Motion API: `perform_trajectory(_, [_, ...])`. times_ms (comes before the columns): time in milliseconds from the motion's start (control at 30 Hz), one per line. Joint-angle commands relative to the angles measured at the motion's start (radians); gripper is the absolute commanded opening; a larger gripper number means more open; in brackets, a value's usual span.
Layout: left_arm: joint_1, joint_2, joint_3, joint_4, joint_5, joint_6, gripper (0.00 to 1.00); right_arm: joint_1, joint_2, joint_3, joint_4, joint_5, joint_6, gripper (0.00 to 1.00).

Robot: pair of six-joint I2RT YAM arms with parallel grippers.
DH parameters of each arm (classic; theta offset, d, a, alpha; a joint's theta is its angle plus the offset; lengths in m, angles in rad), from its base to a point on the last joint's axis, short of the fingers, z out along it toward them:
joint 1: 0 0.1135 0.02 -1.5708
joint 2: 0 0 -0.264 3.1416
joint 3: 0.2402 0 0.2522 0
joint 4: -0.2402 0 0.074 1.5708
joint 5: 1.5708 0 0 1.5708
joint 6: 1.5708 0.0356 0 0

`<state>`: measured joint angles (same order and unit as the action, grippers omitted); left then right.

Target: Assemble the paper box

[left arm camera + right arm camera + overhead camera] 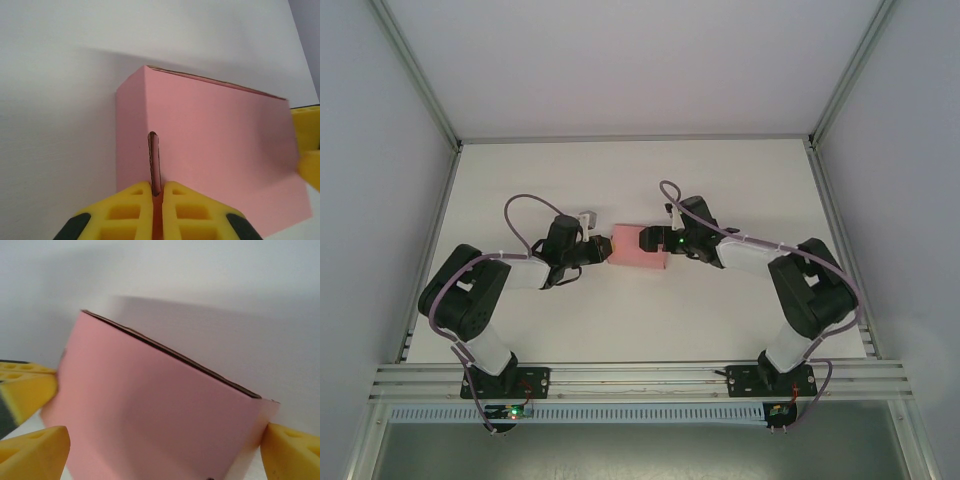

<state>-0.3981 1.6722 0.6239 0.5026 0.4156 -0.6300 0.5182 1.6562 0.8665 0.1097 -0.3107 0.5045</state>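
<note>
box: pink thin-card rectangular paper box mid-table, between both arms, well apart from every edge | left gripper: clamped on the card edge at the box's slot | right gripper: spread wide, fingers flanking the box | surface: matte white table, walled in at the left, right and back | room: grey enclosure walls

I see a small pink rectangular box of thin card, folded into shape and lying lengthwise between the two grippers. Its slotted end face meets the tips of the left gripper, which nip a thin pink edge. The right gripper straddles the other end with its fingers wide at either side, though I can't tell if they press. A dark seam lines the box's top edge.
</note>
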Motion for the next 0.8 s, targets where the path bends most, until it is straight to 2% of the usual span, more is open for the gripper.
perform_trajectory(0, [-0.037, 0.013, -0.012, -0.024, 0.128, -0.021, 0.17, 0.091, -0.096, 0.034, 0.161, -0.223, -0.058, 0.93])
perform_trajectory(167, [-0.037, -0.03, -0.014, -0.038, 0.119, -0.026, 0.23, 0.108, -0.097, 0.034, 0.219, -0.269, -0.05, 0.92])
perform_trajectory(300, [-0.036, -0.068, -0.035, -0.072, 0.067, -0.015, 0.26, 0.144, -0.049, 0.089, 0.221, -0.301, -0.068, 0.92])
perform_trajectory(467, [-0.035, -0.111, -0.072, -0.102, -0.023, -0.026, 0.28, 0.161, 0.04, 0.188, 0.15, -0.305, -0.091, 0.92])
perform_trajectory(533, [-0.035, -0.142, -0.092, -0.131, -0.069, -0.029, 0.33, 0.166, 0.062, 0.215, 0.111, -0.298, -0.101, 0.92])
perform_trajectory(633, [-0.036, -0.233, -0.105, -0.288, -0.192, -0.04, 0.33, 0.177, 0.081, 0.223, 0.107, -0.304, -0.09, 0.93])
perform_trajectory(767, [-0.034, -0.447, -0.09, -0.638, -0.444, -0.084, 0.38, 0.198, 0.096, 0.227, 0.101, -0.313, -0.086, 0.92])
